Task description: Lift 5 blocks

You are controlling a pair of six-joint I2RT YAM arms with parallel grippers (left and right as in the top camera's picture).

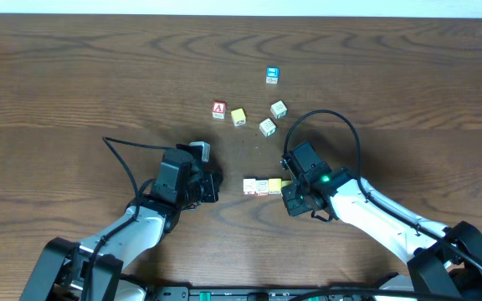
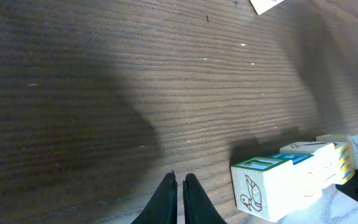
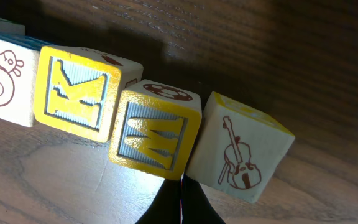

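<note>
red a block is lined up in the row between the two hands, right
No: the red A block lies apart, farther up the table, not in the row between the left hand and right hand. The overhead view shows it.

arms (image 1: 141, 227): white links, black wrists | cables (image 1: 318, 113): black loops | right wrist (image 1: 325, 178): green light | fingers (image 2: 164, 202): black

The table (image 2: 92, 87) is dark, fine-grained wood. The K block (image 3: 73, 93) and M block (image 3: 155, 134) are wood, their yellow paint glossy.
</note>
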